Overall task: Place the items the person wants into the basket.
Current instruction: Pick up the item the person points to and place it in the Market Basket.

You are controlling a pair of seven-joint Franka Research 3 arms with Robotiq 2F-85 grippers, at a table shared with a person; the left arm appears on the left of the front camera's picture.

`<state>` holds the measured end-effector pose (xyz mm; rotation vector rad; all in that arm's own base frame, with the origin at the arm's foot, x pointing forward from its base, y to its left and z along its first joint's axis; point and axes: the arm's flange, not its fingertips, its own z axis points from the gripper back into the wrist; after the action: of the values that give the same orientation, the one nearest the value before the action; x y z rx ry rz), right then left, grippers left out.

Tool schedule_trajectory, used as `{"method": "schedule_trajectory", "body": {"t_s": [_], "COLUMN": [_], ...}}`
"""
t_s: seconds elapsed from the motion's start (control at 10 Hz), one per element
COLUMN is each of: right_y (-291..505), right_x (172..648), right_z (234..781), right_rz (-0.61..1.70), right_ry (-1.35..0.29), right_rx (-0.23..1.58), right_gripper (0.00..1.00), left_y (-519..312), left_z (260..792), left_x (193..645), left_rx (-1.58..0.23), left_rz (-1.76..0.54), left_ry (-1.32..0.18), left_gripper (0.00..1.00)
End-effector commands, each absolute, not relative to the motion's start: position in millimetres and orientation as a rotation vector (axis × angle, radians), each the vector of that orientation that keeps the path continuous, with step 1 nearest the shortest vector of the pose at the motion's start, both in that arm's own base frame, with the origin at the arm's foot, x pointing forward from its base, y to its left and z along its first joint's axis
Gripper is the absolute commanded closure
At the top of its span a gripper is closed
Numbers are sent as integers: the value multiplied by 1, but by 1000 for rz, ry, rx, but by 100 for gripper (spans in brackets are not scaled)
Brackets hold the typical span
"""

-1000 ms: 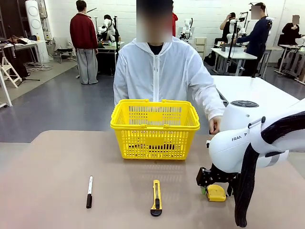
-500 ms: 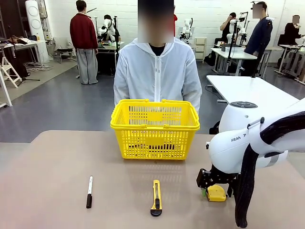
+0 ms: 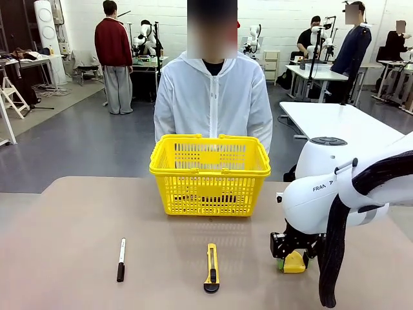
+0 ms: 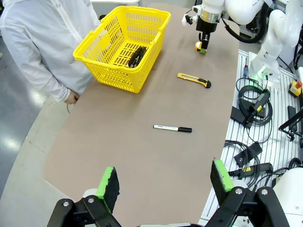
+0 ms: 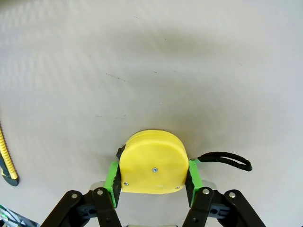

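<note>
The yellow tape measure lies on the table, its black strap trailing to one side. My right gripper is shut on it, green pads pressed to both flanks; it also stands at the table's front right. The yellow basket sits mid-table in front of the person. A slim black item lies on the basket's floor. High above the near table end hangs my left gripper, open with nothing between its fingers.
A white marker with a black cap lies at the front left. The yellow-and-black utility knife lies front centre, left of the tape measure. Cables and gear lie on the slatted surface beside the table.
My right gripper has closed on the tape measure and moved slightly down over it. The person's hand has drawn back from the table's far right edge.
</note>
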<state>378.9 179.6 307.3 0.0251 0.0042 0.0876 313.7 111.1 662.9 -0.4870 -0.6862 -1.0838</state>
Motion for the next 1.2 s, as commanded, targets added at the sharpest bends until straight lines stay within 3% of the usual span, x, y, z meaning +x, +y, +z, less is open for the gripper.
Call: {"method": "schedule_trajectory", "body": {"t_s": [0.0,0.1,0.3,0.8,1.1], "right_y": [180,180,181,209,214], "right_x": [382,383,374,345,340], "right_z": [305,306,340,523,551], "right_rz": [109,109,105,101,45], "right_ry": [30,28,-23,-179,-225], "right_rx": [28,27,17,-101,-121], "right_gripper": [92,100,100,100,100], "left_y": [113,113,113,113,113], "left_z": [663,663,663,663,663], "left_x": [312,312,312,312,312], "left_rx": [-494,-494,-494,-494,-494], "left_rz": [-1103,-1103,-1103,-1103,-1103], "left_ry": [-702,-702,-702,-702,-702], "left_gripper": [0,0,0,0,0]}}
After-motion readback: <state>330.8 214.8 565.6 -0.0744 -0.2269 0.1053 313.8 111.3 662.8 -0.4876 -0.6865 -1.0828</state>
